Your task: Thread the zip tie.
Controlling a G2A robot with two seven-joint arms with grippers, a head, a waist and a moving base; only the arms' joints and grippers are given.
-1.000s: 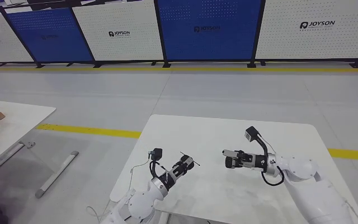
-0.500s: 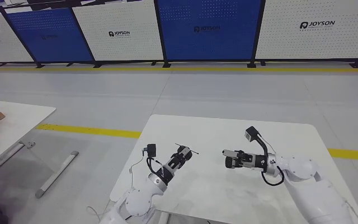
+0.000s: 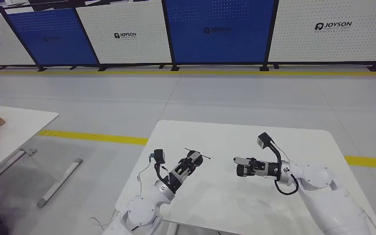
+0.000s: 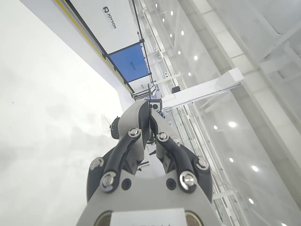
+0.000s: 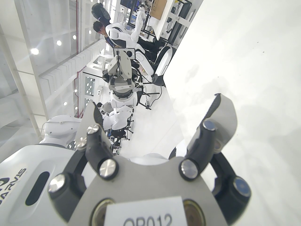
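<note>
Left gripper (image 3: 193, 158) (image 4: 148, 118) hangs over near-left part of white table (image 3: 252, 134), fingers (image 4: 132, 118) pinched tight on black zip tie (image 3: 188, 151) (image 4: 148, 92). Thin strap held clear of tabletop, poking out past fingertips on both sides. Right gripper (image 3: 236, 165) (image 5: 156, 102) faces it across short gap above table's middle, jaws spread wide, gripping nothing. The two claws are near each other but apart, tie's free end pointing toward the open one.

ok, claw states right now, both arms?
Left claw: closed on the zip tie.
Right claw: open, holding nothing.
</note>
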